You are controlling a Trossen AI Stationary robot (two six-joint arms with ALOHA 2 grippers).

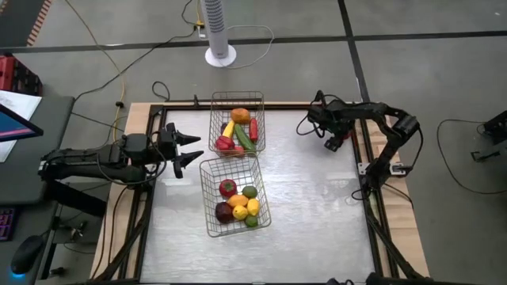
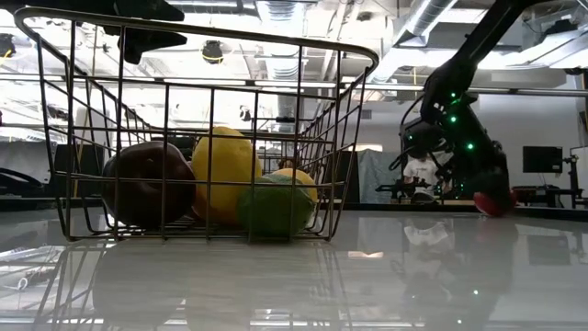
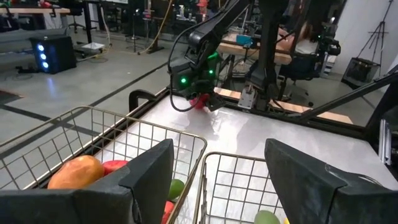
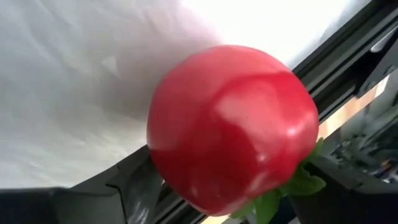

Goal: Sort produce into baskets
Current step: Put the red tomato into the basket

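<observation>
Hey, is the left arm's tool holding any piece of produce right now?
No, the left tool hovers open and empty beside the two baskets, with nothing between its fingers.

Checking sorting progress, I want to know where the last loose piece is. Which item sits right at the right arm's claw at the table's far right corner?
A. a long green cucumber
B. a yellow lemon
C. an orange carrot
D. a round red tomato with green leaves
D: the right wrist view is filled by a round red tomato with green leaves, right at the right claw.
</observation>
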